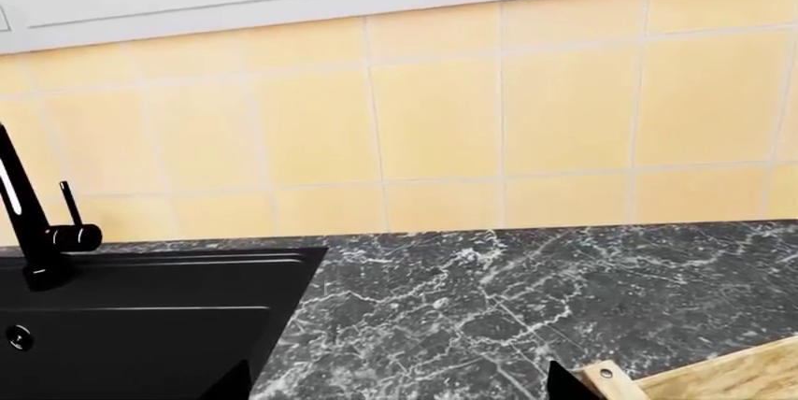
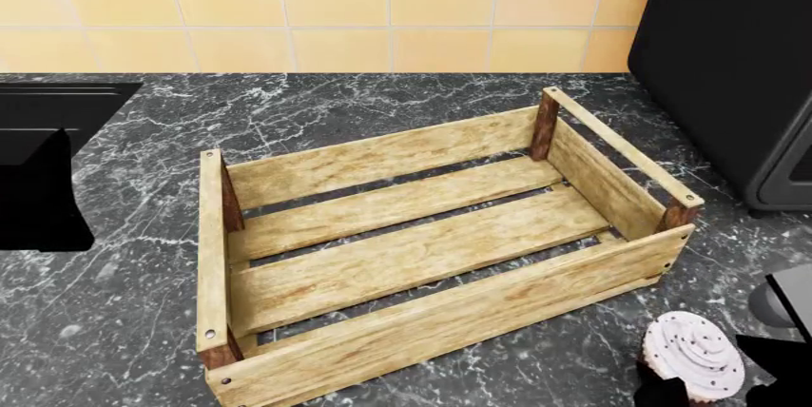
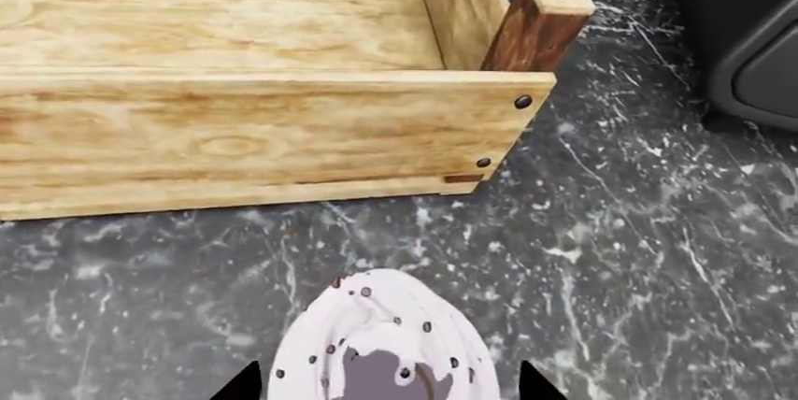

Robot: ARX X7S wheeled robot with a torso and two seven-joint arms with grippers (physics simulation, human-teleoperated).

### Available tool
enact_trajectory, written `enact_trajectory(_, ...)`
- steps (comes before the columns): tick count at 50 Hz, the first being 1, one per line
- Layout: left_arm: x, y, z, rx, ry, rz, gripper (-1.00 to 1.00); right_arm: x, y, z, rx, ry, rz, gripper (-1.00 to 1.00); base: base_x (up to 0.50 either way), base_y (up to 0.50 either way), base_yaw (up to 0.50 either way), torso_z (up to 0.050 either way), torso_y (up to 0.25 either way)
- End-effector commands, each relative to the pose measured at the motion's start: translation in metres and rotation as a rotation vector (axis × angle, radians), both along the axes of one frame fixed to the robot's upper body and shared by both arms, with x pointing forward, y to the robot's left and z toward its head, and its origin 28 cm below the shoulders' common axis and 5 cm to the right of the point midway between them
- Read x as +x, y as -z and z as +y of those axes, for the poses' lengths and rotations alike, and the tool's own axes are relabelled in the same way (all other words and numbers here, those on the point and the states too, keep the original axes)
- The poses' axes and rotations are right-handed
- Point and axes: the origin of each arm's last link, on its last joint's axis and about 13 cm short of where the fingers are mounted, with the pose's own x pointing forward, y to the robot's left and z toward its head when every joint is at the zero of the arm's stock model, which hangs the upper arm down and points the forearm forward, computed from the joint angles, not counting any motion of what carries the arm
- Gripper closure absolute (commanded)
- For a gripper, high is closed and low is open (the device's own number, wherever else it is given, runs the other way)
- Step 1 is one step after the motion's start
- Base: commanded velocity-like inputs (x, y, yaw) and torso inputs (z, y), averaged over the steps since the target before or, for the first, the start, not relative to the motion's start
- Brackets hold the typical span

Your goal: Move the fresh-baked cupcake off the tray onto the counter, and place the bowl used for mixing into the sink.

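The cupcake (image 2: 693, 354), white-frosted with dark sprinkles, stands on the dark marble counter (image 2: 419, 98) just outside the near right corner of the tray (image 2: 419, 326), a pale wooden slatted crate with nothing inside. My right gripper (image 3: 389, 386) is open around the cupcake (image 3: 374, 335), with a thin gap showing at each fingertip. My left gripper (image 1: 396, 391) is open over bare counter (image 1: 499, 297), between the black sink (image 1: 137, 316) and a corner of the tray (image 1: 711, 379). The bowl is out of view.
A tall black faucet (image 1: 28, 222) stands at the sink's back edge. A large black appliance (image 2: 724, 74) sits on the counter right of the tray. A yellow tiled wall (image 2: 380, 8) runs behind everything.
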Motion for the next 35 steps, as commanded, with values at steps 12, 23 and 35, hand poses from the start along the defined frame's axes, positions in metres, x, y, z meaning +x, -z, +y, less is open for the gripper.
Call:
enact_trajectory(12,0.001,0.002,0.0,-0.004,-0.002,0.002,-1.0,-0.003,-0.017,0.005,0.09,-0.009,-0.119,-1.0,0.0,0.0,0.0,0.0,0.0)
enact_trajectory(23,0.001,0.001,0.001,-0.006,-0.002,0.0,-1.0,-0.009,-0.033,0.008,0.133,-0.04,-0.239,-1.0,0.0,0.0,0.0,0.0,0.0)
enact_trajectory(35,-0.001,0.001,0.002,-0.017,-0.005,-0.007,-1.0,-0.007,-0.048,0.006,0.115,-0.053,-0.48,-1.0,0.0,0.0,0.0,0.0,0.0)
